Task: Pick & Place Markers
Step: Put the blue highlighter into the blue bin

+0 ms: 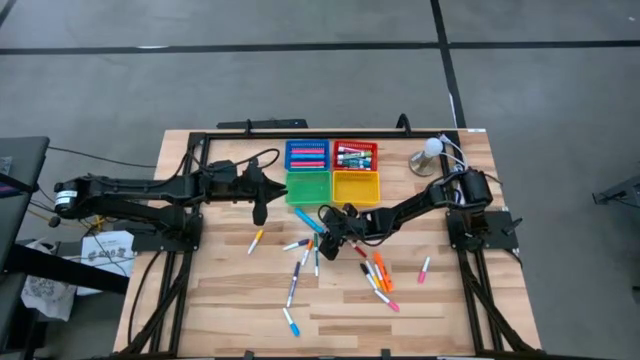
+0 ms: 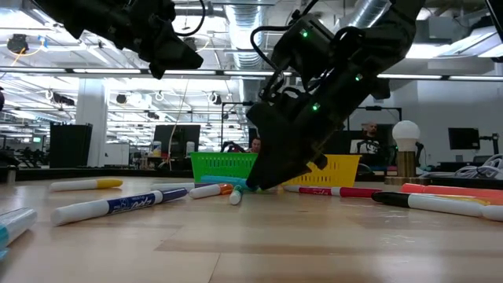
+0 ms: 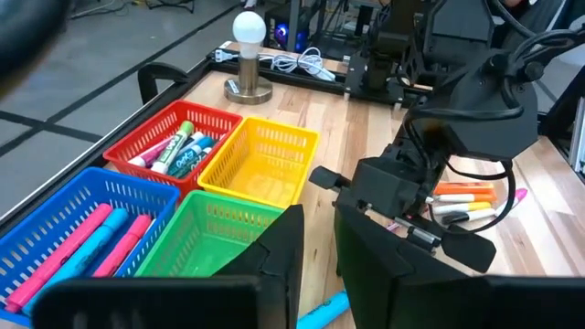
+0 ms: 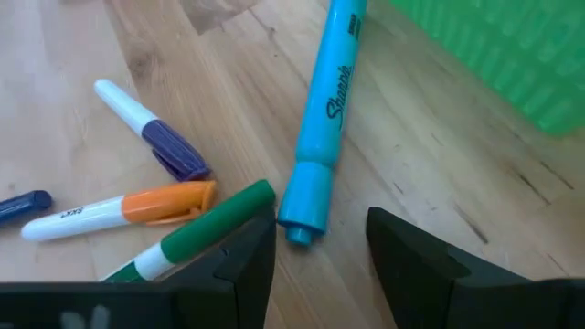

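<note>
My right gripper (image 4: 320, 247) is down at the table just in front of the green tray (image 1: 308, 187), fingers apart with nothing between them yet. The blue highlighter (image 4: 324, 110) lies straight ahead, its capped end almost in the gap, its body running away toward twelve o'clock, where the green tray sits. At about nine o'clock from that cap, a green-capped marker (image 4: 196, 233) and an orange-capped one (image 4: 137, 206) crowd in close, and a purple-capped marker (image 4: 151, 137) lies a little beyond them.

In my judgement, the step in hand is taking the highlighter alone. My fingers line up along its length, so closing now would only pinch the cap end. I think I should move forward so the fingers straddle the thicker barrel, stay low enough to seat it, and keep my nine-o'clock finger clear of the green cap so I don't drag it along.

More markers (image 1: 378, 275) lie scattered across the table at five to seven o'clock from my right gripper in the overhead view. The blue tray (image 1: 306, 154) holds pink and blue ones, the red tray (image 1: 355, 155) holds green ones, and the yellow tray (image 1: 356, 186) looks empty.

My left gripper (image 3: 315, 247) waits beside the green tray, at nine o'clock from it, fingers slightly parted and holding nothing.
</note>
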